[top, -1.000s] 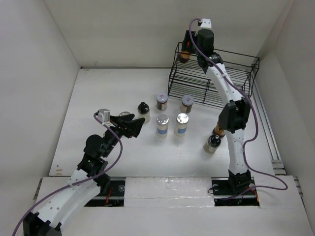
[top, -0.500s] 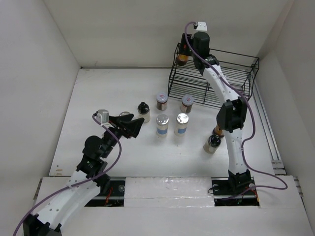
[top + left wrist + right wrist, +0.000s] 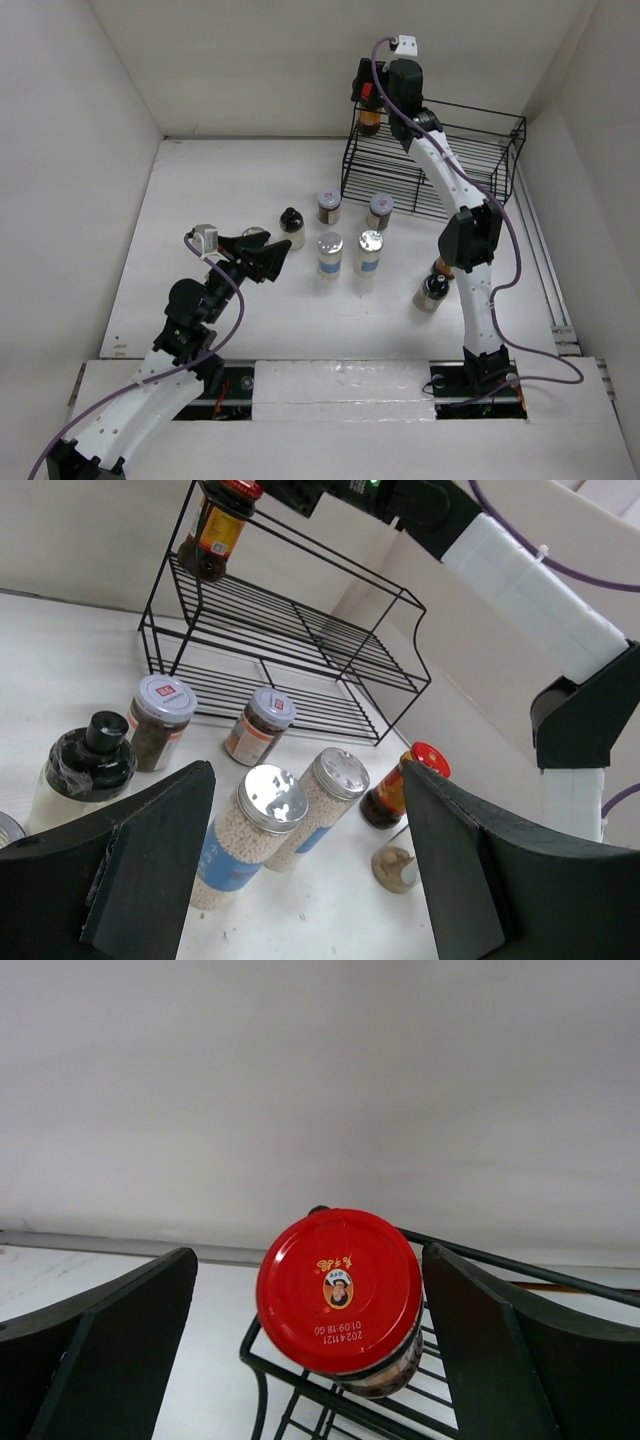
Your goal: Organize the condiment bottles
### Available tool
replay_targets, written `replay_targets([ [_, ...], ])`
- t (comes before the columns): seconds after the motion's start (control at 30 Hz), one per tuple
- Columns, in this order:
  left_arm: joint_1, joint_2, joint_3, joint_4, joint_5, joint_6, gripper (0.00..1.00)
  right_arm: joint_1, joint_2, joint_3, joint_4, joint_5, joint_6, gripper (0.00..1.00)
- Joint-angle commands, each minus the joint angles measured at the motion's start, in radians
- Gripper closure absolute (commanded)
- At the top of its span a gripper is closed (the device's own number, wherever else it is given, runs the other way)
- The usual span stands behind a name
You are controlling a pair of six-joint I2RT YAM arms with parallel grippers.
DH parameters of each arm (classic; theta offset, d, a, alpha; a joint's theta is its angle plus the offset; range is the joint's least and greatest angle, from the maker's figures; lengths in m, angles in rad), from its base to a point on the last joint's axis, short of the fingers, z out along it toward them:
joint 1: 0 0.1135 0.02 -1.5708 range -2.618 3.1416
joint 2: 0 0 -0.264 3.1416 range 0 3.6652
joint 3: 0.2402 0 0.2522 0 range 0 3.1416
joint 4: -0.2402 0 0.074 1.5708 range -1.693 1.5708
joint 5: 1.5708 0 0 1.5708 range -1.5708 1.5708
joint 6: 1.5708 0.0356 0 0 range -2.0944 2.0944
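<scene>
The overhead camera hangs above and behind the arm bases and looks down on the whole worktop [image 3: 200, 200], with the wire rack [image 3: 400, 175] at the far right. The left wrist camera sits high and looks down across the silver-lidded jars [image 3: 265, 800] towards that rack [image 3: 300, 630], framed by its own pincer [image 3: 308, 780]. The right wrist camera looks steeply down from close above the rack's corner [image 3: 300, 1380]. All three views share the red-capped bottle [image 3: 370, 110] [image 3: 215, 535] [image 3: 340, 1290] there.
</scene>
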State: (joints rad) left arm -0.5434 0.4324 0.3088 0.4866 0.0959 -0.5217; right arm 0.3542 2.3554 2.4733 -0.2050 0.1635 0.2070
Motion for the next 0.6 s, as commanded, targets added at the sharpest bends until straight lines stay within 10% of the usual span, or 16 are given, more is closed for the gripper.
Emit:
replay_targets([
  [0.0,-0.004,-0.011,0.007,0.03,-0.002,-0.003,0.28,-0.014,-0.159,0.052,0.05,-0.002,0.005,0.0],
  [0.23,-0.004,-0.011,0.016,-0.002,-0.05,-0.003,0.28,-0.026,-0.513,-0.349,0.081,0.094,-0.078,0.12],
  [0.37,-0.004,-0.011,0.027,-0.042,-0.114,-0.014,0.32,-0.017,-0.93,-0.856,0.092,0.258,0.018,0.95],
  [0.47,-0.004,0.0,0.036,-0.063,-0.139,-0.014,0.33,-0.043,-1.211,-1.275,0.101,0.306,0.122,0.78],
  [0.5,-0.004,0.0,0.036,-0.063,-0.139,-0.014,0.33,-0.052,-1.273,-1.354,0.084,0.306,0.141,0.49],
  [0.57,-0.004,0.022,0.036,-0.05,-0.13,-0.023,0.33,-0.075,-1.378,-1.471,0.014,0.355,0.176,0.23],
])
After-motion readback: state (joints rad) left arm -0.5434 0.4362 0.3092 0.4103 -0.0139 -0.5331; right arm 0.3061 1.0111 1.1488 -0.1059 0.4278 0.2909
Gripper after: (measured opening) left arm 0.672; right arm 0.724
